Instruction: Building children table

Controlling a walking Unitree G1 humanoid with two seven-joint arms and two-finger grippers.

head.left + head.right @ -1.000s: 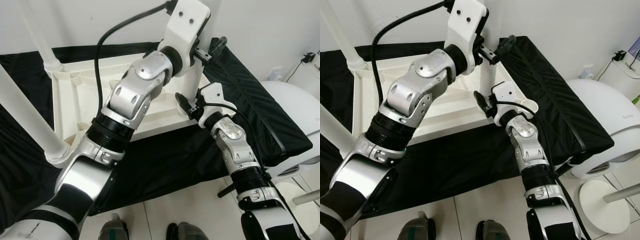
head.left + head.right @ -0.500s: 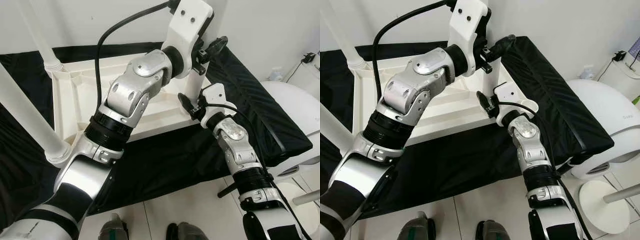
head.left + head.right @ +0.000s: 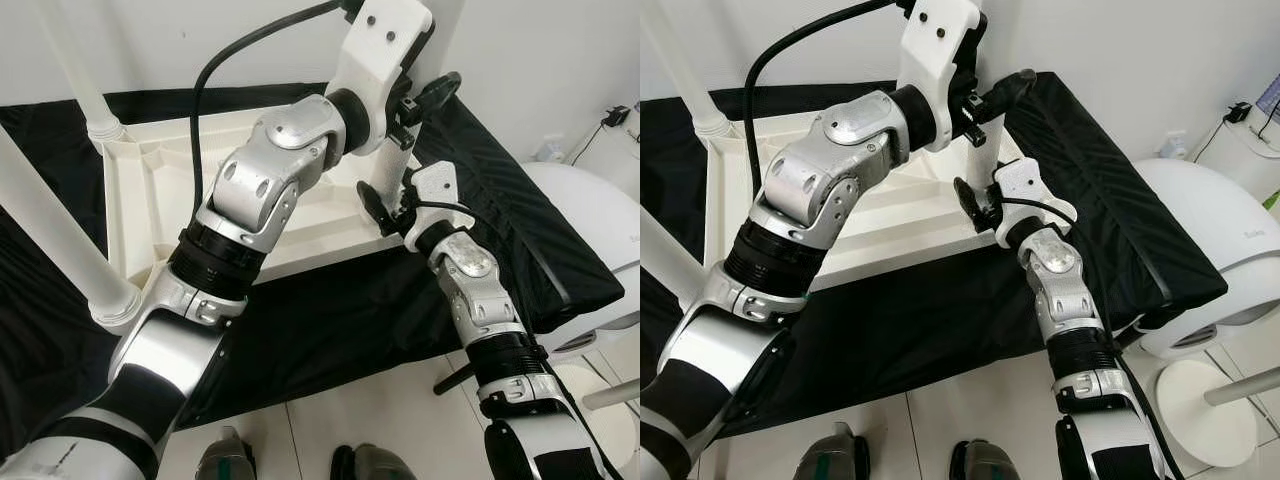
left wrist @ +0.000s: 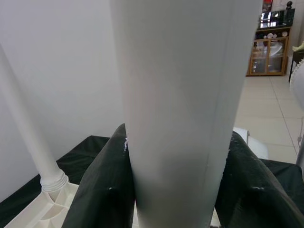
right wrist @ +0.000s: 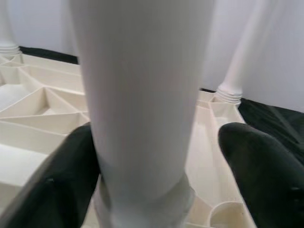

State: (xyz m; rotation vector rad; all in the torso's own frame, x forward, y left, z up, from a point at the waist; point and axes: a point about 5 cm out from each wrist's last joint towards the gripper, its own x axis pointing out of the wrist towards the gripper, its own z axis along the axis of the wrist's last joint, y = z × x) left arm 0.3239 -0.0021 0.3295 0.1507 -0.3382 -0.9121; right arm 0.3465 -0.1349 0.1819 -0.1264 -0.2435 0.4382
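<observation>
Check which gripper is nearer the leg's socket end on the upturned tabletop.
Right. The right gripper brackets the white leg low, just above the tabletop; the left gripper clamps the same leg higher up.

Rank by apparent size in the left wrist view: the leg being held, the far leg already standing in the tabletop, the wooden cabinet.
1. Held leg, largest only because it is nearest the camera.
2. Far leg.
3. Wooden cabinet, smallest because it is far away.
</observation>
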